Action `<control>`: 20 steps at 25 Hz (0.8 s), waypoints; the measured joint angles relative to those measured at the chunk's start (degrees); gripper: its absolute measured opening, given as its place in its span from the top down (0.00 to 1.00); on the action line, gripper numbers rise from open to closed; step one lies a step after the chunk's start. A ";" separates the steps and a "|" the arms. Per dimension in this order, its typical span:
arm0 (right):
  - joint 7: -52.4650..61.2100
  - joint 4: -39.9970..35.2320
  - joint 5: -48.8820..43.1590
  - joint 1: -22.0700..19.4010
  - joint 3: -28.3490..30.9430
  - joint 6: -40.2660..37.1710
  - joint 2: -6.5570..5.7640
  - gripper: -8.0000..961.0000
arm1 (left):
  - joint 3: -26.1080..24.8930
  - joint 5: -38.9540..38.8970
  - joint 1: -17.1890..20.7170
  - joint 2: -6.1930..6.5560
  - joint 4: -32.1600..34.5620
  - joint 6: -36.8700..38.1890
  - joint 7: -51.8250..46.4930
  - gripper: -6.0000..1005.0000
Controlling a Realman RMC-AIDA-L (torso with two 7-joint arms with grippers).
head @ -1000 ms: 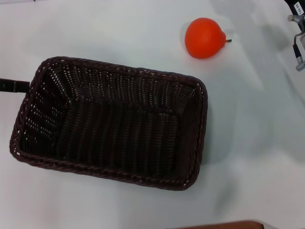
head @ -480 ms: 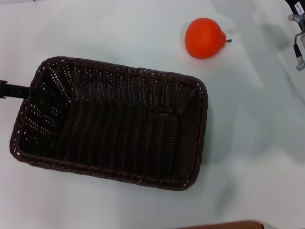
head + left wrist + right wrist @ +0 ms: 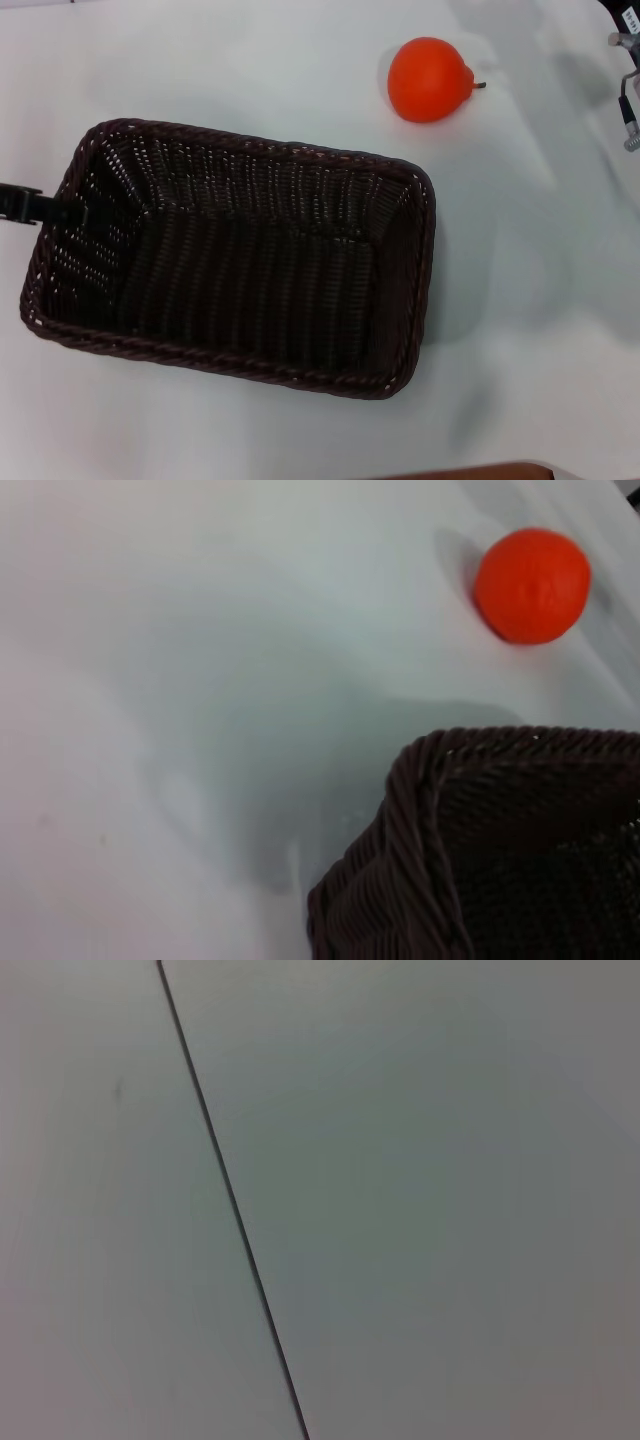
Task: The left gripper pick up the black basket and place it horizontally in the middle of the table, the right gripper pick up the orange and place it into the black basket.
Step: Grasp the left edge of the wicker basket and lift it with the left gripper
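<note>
The black basket (image 3: 250,145) lies lengthwise across the middle of the white table (image 3: 530,300), open side up and empty. Only a thin black finger of my left gripper (image 3: 30,203) shows, at the basket's left short rim, reaching just over it. The orange (image 3: 429,79) lies on the table beyond the basket's far right corner, clear of it. Only small parts of my right gripper (image 3: 628,80) show at the far right edge, right of the orange. The left wrist view shows a basket corner (image 3: 420,810) and the orange (image 3: 532,585) farther off.
A brown edge (image 3: 470,472) shows at the bottom of the head view. The right wrist view shows only white surface crossed by a thin dark seam (image 3: 230,1200). Bare table lies right of the basket and around the orange.
The left gripper's finger has shifted a little along the basket's left rim toward me. The basket and the orange have not moved.
</note>
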 joint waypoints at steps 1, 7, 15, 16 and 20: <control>0.00 0.02 0.00 -0.02 0.01 0.00 0.00 0.16 | 0.15 0.00 0.03 -0.07 0.07 -0.08 -0.01 0.21; 0.00 0.17 0.00 -0.13 0.01 0.00 0.00 0.16 | 1.48 0.04 0.34 -0.21 0.36 -0.32 -0.04 0.28; 0.00 0.19 0.00 -0.28 0.73 0.01 0.00 0.16 | 1.23 0.00 0.39 -0.22 0.37 -0.30 -0.07 0.56; 0.00 0.20 0.00 -0.28 0.73 0.01 0.00 0.16 | 1.18 -0.10 0.39 -0.19 0.37 -0.29 -0.07 0.62; 0.00 0.20 0.00 -0.35 0.73 0.03 0.02 0.16 | 0.68 -0.40 0.45 -0.16 0.44 -0.23 -0.07 0.77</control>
